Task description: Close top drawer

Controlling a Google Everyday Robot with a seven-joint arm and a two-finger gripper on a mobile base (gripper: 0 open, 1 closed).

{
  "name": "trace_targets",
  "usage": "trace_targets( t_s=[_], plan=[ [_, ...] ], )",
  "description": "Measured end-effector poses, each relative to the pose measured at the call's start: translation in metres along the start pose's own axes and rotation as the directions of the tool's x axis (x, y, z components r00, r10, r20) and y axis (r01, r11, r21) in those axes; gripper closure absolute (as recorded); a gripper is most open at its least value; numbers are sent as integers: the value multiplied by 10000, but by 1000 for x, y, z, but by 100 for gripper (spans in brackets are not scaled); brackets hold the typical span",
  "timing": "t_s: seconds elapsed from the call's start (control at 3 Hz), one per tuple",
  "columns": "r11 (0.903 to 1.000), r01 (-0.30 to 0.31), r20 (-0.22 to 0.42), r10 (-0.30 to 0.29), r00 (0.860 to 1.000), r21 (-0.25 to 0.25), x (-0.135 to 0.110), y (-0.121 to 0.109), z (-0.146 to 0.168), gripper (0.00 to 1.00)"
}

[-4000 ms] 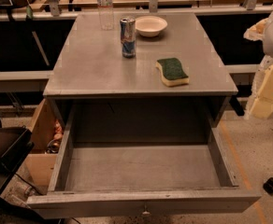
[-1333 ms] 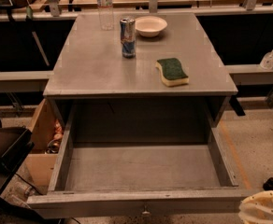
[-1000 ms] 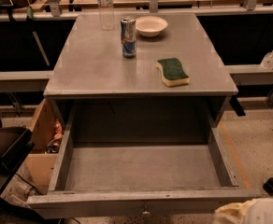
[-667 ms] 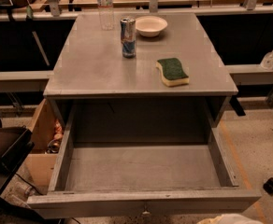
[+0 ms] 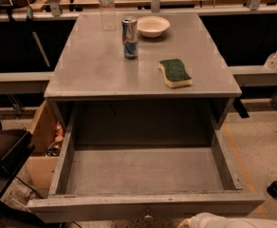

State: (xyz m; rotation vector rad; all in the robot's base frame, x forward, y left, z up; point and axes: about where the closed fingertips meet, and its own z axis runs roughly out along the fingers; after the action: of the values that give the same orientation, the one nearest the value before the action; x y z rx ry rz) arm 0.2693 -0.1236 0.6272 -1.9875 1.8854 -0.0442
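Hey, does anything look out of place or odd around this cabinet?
Only the top drawer stands out: it is pulled far out, its inside bare. The can, bowl, water bottle and sponge sit tidily on the cabinet top, nothing spilled. The tool shows at the bottom edge, just below its front.

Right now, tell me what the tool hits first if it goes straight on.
The tool shows at the bottom edge, pointing mostly down. First in line is probably the top drawer, its front near the knob, though depth is unclear.
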Motion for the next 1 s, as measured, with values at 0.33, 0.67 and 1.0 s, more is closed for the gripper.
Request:
trace_targets(
  t_s=[0.33, 0.67, 1.0],
  plan=[
    [9999, -72, 354, 77, 9993, -138, 8, -21, 34, 100],
    [9999, -158, 687, 158, 9975, 6, 2, -64, 58, 100],
    [9999, -159, 687, 158, 9975, 8, 2, -64, 58, 100]
  ],
)
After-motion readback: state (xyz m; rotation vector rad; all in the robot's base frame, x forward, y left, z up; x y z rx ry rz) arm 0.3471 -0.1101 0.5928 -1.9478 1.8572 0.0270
